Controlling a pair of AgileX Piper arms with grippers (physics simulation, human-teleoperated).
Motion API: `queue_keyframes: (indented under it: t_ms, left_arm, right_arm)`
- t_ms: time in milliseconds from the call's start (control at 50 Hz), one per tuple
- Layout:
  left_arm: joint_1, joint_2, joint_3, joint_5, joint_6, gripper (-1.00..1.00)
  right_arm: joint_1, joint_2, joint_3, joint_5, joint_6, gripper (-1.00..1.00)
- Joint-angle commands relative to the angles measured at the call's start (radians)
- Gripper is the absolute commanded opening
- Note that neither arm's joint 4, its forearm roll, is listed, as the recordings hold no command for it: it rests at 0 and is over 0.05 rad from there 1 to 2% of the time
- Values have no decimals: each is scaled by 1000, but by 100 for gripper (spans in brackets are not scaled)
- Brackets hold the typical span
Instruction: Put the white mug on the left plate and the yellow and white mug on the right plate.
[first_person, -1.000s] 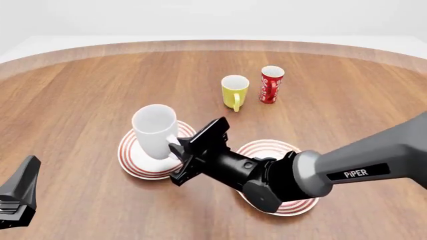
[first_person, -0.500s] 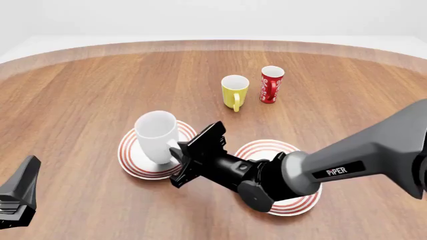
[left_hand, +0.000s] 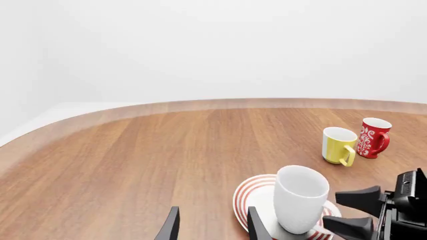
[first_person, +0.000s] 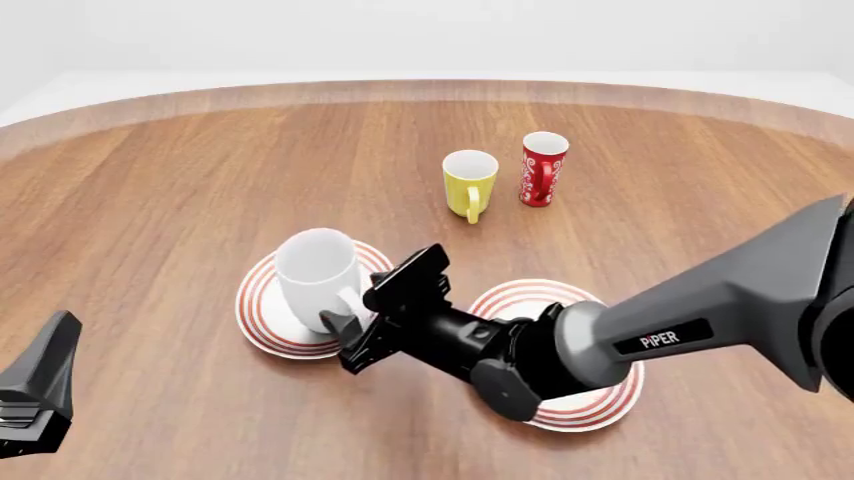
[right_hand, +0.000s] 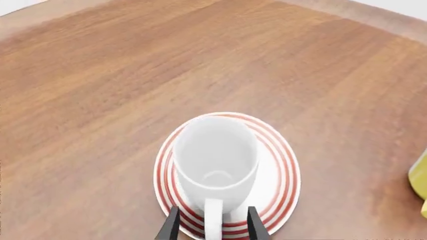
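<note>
The white mug (first_person: 318, 276) stands on the left plate (first_person: 260, 322); the right wrist view shows it from above (right_hand: 215, 159) on the red-ringed plate (right_hand: 283, 172). My right gripper (first_person: 358, 306) is open, its fingers on either side of the mug's handle (right_hand: 213, 220) with gaps showing. The yellow and white mug (first_person: 469, 180) stands farther back, apart from both grippers. The right plate (first_person: 534, 296) lies partly under my right arm. My left gripper (first_person: 34, 392) hangs at the near left, open (left_hand: 210, 227) and holding nothing.
A slim red mug (first_person: 542, 168) with a white pattern stands just right of the yellow and white mug. The table's curved far edge (first_person: 427, 88) runs behind them. My right arm stretches across the right plate from the right side.
The white mug has come down with my right gripper from a little above the left plate onto it. The left arm has not moved.
</note>
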Motion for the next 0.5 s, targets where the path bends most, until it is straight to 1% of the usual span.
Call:
queue_keyframes:
  t_ms: [20,500]
  left_arm:
    - [0,0,0,0,0,100]
    - [0,0,0,0,0,100]
  right_arm:
    - [4,11,-6,1,22,100]
    - [4,-109,61,7,7,100]
